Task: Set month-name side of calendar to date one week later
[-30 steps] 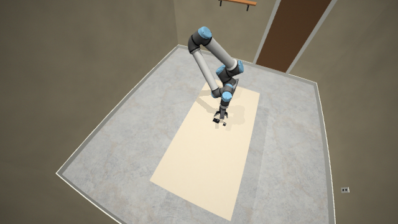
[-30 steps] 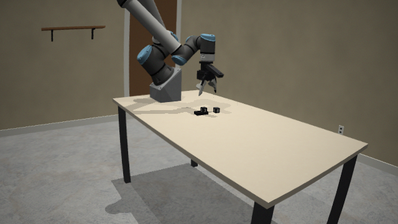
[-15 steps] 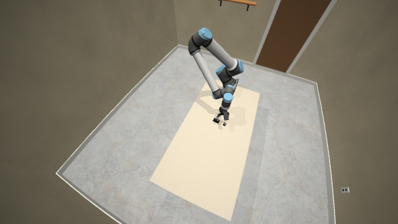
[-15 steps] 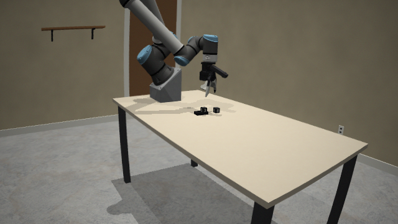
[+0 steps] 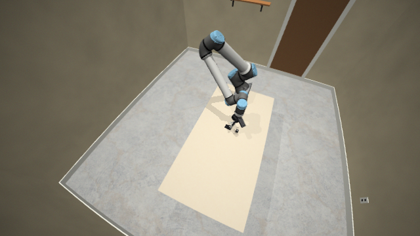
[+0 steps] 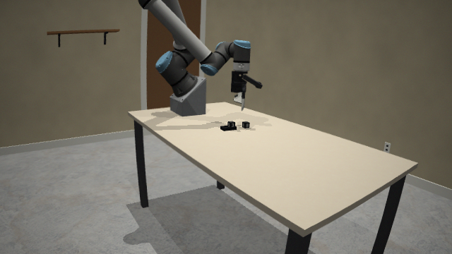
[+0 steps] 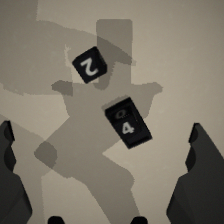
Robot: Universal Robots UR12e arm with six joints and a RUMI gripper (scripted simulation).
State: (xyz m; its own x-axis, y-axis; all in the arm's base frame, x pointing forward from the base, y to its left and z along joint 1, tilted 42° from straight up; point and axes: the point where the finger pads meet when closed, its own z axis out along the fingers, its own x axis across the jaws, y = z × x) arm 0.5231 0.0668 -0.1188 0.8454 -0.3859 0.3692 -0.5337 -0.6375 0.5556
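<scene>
In the wrist view a black tray (image 7: 128, 123) lies on the table with one black cube in it, a white 4 on the cube's top (image 7: 128, 128). The tray's other slot looks empty. A second black cube (image 7: 89, 65) with a white 2 on top lies loose on the table, apart from the tray. My gripper (image 7: 102, 123) hangs wide open and empty well above them, its dark fingers at both sides of the wrist view. In the exterior view the tray (image 6: 227, 128) and the loose cube (image 6: 246, 124) sit below the gripper (image 6: 241, 100).
The arm's grey base (image 6: 188, 96) stands at the table's far end. The long table top (image 6: 275, 155) stretches toward the camera. A door and a wall shelf (image 6: 82, 32) are behind.
</scene>
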